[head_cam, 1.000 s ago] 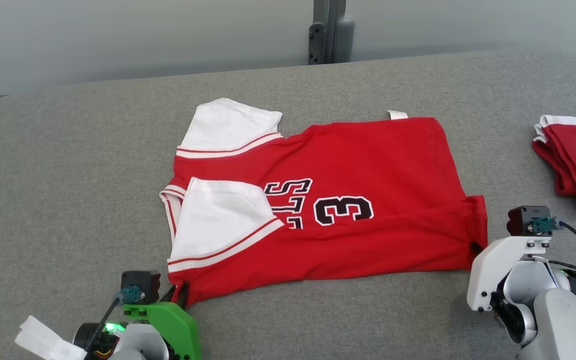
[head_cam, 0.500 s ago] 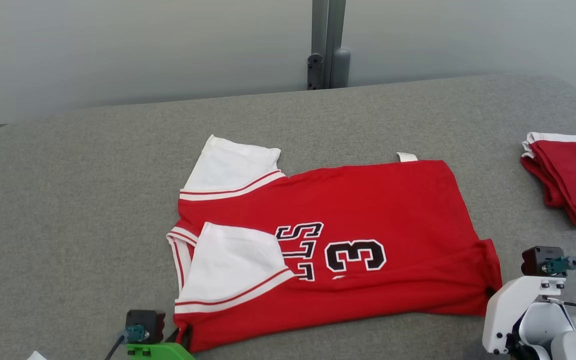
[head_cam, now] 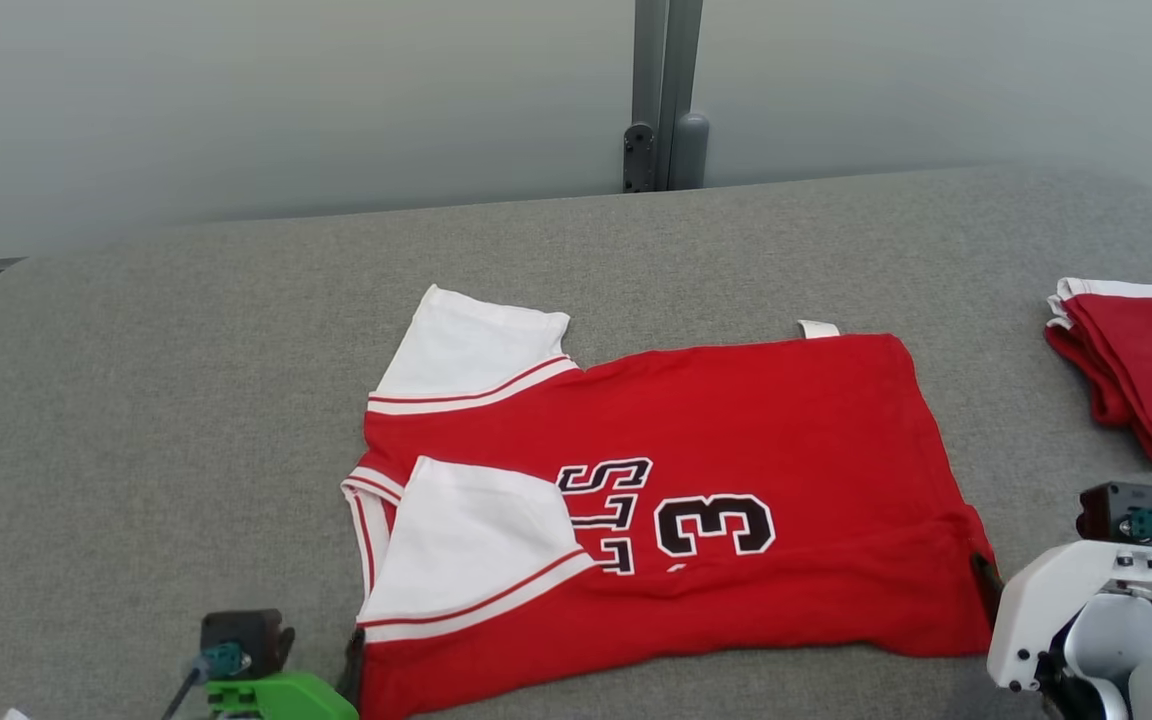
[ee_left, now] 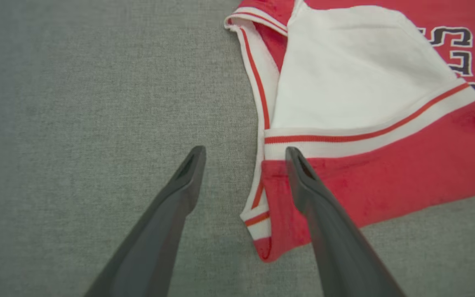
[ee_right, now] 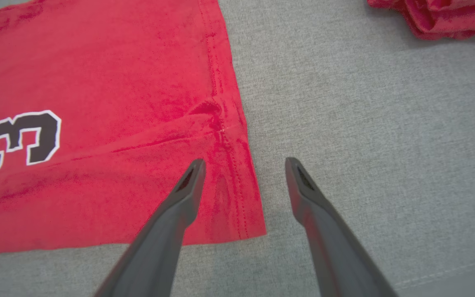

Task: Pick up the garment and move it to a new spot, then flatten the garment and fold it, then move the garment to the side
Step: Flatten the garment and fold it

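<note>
two sets of jaws are seen spread wide, and nothing is clamped in either. the garment (head_cam: 696, 500) — a red jersey with white sleeves and a black-and-white "3" — is laid flat across the middle and lower middle of the head view on the grey padded surface (head_cam: 136, 400). one white sleeve (head_cam: 466, 540) is folded in over the red front.

in the left wrist view the left gripper (ee_left: 244, 152) is held over the garment's striped corner. the trimmed edge is seen in the gap between the fingers. one finger is set over red cloth and the other over bare grey.

in the right wrist view the right gripper (ee_right: 244, 161) is placed at the stitched hem corner — one finger over red fabric, the other over the surface. whether any fingertip touches the cloth cannot be told.

a pile of folded red cloth (head_cam: 1146, 370) is seen at the right edge of the head view, well apart from the garment.
</note>
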You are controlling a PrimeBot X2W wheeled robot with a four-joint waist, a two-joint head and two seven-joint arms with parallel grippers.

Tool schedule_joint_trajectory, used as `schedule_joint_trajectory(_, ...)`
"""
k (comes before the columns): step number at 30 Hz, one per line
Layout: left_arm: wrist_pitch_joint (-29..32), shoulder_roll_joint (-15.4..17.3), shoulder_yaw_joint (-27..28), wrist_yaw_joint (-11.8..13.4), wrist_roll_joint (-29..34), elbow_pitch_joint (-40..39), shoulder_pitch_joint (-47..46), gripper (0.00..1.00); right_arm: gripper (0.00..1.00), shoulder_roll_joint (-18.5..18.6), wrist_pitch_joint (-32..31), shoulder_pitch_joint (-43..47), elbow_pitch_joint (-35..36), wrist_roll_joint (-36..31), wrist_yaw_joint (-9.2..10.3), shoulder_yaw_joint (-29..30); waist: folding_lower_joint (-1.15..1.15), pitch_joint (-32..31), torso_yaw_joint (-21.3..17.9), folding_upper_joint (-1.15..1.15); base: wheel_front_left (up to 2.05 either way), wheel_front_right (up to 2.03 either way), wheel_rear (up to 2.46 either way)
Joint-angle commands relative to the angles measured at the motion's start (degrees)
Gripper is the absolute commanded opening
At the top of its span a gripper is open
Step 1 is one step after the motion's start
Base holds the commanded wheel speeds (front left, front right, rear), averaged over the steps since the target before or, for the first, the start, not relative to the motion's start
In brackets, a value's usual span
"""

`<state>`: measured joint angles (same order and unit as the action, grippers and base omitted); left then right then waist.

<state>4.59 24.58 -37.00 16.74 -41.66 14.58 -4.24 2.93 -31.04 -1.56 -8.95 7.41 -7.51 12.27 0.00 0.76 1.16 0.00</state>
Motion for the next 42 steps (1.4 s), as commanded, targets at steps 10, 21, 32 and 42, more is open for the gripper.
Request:
schedule_joint_trajectory(10,3.45,3.63,2.02,-5.03,0.73,-2.06,-14.46,1.00,1.00,6.30,-6.68,-12.40,2.72,3.18,0.05,-3.40,0.00,5.24,-1.32,0.00,0.00,0.00,0.00)
schedule_joint_trajectory(21,9.55,-1.31,3.76,-13.73,-3.05,13.45,-37.44,1.00,1.00,5.78,-13.58,-35.60,-10.62,6.58,0.04,-11.82,0.00,16.73,-6.38,0.00,0.00,0.00,0.00)
schedule_joint_trajectory(32,11.65,-2.39,4.79,-16.05,-2.95,26.89,-50.36,1.00,1.00,4.38,-10.84,-49.56,-20.03,7.48,0.04,-18.24,0.00,23.85,-12.28,0.00,0.00,0.00,0.00)
schedule_joint_trajectory(42,11.57,-2.24,4.05,-14.18,-1.81,36.05,-53.03,1.00,1.00,4.72,-8.54,-52.57,-23.95,9.38,0.04,-21.96,0.00,24.41,-14.63,0.00,0.00,0.00,0.00)
